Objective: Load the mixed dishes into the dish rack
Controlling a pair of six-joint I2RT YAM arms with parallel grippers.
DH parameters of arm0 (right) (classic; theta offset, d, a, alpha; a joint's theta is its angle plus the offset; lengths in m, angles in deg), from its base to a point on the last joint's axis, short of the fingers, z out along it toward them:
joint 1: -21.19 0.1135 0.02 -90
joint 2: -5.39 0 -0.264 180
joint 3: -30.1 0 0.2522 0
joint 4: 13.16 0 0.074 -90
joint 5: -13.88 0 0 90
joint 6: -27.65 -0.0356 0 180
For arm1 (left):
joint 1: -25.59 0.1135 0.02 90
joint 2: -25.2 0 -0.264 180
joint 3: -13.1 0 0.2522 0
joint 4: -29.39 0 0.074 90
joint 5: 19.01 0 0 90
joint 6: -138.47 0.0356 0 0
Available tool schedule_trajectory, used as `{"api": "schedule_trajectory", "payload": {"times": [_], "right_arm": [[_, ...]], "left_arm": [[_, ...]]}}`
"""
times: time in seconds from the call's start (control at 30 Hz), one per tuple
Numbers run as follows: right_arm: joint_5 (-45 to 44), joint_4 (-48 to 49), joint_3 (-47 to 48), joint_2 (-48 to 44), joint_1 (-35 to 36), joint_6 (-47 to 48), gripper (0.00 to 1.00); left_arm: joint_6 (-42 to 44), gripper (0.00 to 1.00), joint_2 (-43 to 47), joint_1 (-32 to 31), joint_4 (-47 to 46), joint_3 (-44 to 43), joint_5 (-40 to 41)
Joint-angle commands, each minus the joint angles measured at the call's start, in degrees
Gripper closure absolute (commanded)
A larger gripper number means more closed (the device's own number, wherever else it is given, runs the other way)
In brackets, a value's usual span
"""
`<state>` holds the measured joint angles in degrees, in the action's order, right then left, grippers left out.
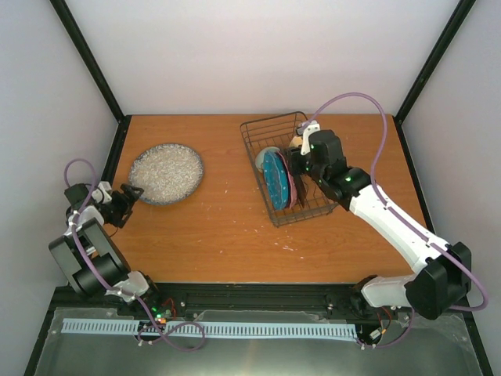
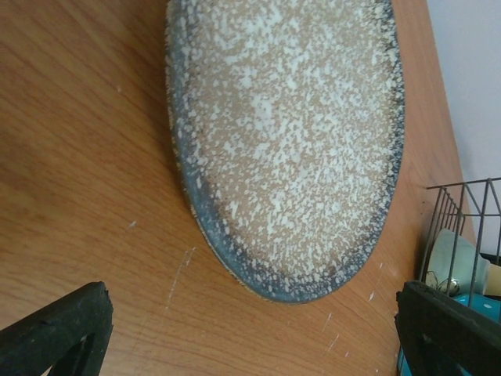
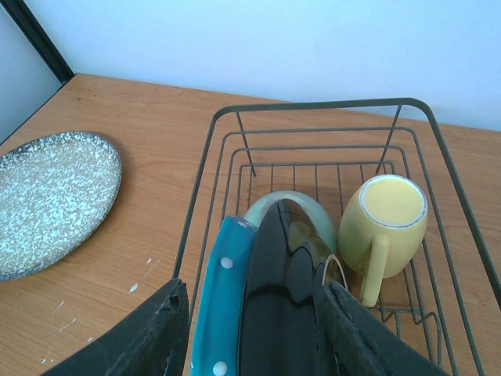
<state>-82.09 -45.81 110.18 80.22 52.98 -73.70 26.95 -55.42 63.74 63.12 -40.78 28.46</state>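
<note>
Seen from my overhead view: counter (image 1: 227, 235), orange-brown wood grain; large plate (image 1: 166, 174), grey with white speckle and a darker blue-grey rim; dish rack (image 1: 271, 119), dark wire. On my right wrist view: mug (image 3: 383, 215), pale yellow; bowl (image 3: 313, 205), pale green; dotted plate (image 3: 223, 305), teal-blue with white dots.

table (image 1: 235, 235): wood | on it: grey speckled plate (image 1: 166, 173) left, dish rack (image 1: 270, 130) right

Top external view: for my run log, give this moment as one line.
left gripper: open, near grey speckled plate | right gripper: open, at dark plate in dish rack | yellow mug, pale green bowl: racked
</note>
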Motion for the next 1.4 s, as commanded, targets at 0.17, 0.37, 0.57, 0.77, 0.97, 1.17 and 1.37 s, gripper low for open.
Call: {"api": "schedule_trajectory", "payload": {"times": [0.17,0.37,0.57,0.77,0.97,1.17,1.37], "right_arm": [[-0.3,1.8,-1.9,-2.4,-0.3,1.1,0.54],[-0.6,2.0,-2.6,-3.4,-0.3,1.3,0.54],[-1.2,2.6,-3.4,-4.7,-0.4,1.7,0.54],[-1.3,3.1,-3.9,-5.5,-0.7,1.9,0.54],[-1.4,3.4,-4.0,-5.7,-0.9,2.1,0.54],[-1.7,3.7,-3.8,-5.6,-1.0,2.4,0.54],[-1.6,4.1,-3.5,-5.1,-1.2,2.4,0.54]], "left_arm": [[0.6,0.02,-2.2,0.2,2.8,-1.7,3.9],[0.7,0.02,-4.5,0.2,2.7,-2.6,4.2],[-0.7,0.07,-9.7,0.2,-0.4,-4.1,-1.1],[-2.6,0.15,-15.1,0.2,-5.0,-4.8,-7.1],[-4.7,0.21,-20.7,0.2,-11.2,-4.5,-12.0],[-6.0,0.37,-25.3,0.1,-14.8,-6.0,-13.5],[-6.5,0.49,-29.5,-0.3,-15.4,-8.7,-13.1]]}}
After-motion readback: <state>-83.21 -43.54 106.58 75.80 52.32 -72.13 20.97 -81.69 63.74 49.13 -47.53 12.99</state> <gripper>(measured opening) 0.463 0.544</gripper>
